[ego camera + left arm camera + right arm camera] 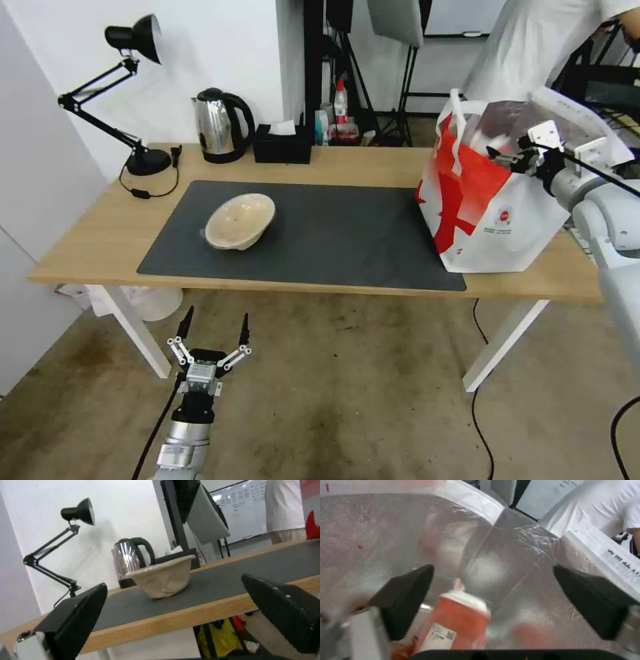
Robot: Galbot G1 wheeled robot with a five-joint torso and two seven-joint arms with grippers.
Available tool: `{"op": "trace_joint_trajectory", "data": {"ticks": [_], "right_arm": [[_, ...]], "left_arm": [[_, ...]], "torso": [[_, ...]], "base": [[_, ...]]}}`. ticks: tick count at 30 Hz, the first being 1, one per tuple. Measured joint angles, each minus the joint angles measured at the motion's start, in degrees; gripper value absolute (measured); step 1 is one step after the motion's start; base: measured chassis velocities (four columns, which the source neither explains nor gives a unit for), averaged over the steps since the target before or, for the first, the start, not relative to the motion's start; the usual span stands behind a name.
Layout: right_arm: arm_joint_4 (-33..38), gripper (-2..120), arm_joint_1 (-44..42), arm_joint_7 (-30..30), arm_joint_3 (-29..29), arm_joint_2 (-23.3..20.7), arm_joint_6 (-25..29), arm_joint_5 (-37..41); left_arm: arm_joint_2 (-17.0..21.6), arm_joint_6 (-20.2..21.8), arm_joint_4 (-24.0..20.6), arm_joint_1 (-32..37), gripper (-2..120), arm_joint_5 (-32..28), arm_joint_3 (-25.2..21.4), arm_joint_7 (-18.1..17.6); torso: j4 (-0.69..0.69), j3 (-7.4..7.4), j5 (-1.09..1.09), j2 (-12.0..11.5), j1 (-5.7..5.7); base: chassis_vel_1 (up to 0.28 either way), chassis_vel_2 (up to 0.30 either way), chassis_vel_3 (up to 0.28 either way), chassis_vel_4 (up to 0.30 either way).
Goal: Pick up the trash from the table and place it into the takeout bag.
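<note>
A beige shallow bowl lies tilted on the dark grey mat of the light-wood table. The same bowl is in the left wrist view, beyond the table's front edge. My left gripper hangs open below that edge, in front of the bowl and apart from it. At the table's right end stands the white-and-red takeout bag. My right gripper is at its mouth, open. A red cup with a white lid lies inside against the foil lining, free of the fingers.
A steel kettle, a black tissue box and a black desk lamp line the table's back edge. A person in white stands behind the bag. A white bin sits under the table beside its left leg.
</note>
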Motion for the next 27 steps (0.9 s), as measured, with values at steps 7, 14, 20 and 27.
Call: {"op": "trace_joint_trajectory", "data": {"ticks": [7,14,20,27], "right_arm": [[0.1,111,0.7,-0.4,0.2,-1.1,-0.2,-0.2],[0.0,114,0.9,0.2,0.1,-1.2,1.3,0.1],[0.0,112,1.2,2.1,0.0,-1.2,6.0,1.5],[4.4,100,-1.2,8.8,0.2,-1.3,18.2,5.7]], "left_arm": [[0.0,0.0,-0.1,-0.2,100,0.0,0.3,0.0],[0.0,0.1,-0.2,-0.2,100,0.0,0.4,0.0],[0.0,0.3,-0.3,-0.4,100,0.0,0.4,0.0],[0.0,0.4,-0.3,-0.8,100,0.0,0.6,0.0]], "torso": [[0.0,0.0,0.0,0.0,0.0],[0.0,0.0,0.0,0.0,0.0],[0.0,0.0,0.0,0.0,0.01],[0.0,0.0,-0.02,0.0,0.01]], "base": [[0.0,0.0,0.0,0.0],[0.0,0.0,0.0,0.0],[0.0,0.0,0.0,0.0],[0.0,0.0,0.0,0.0]]}}
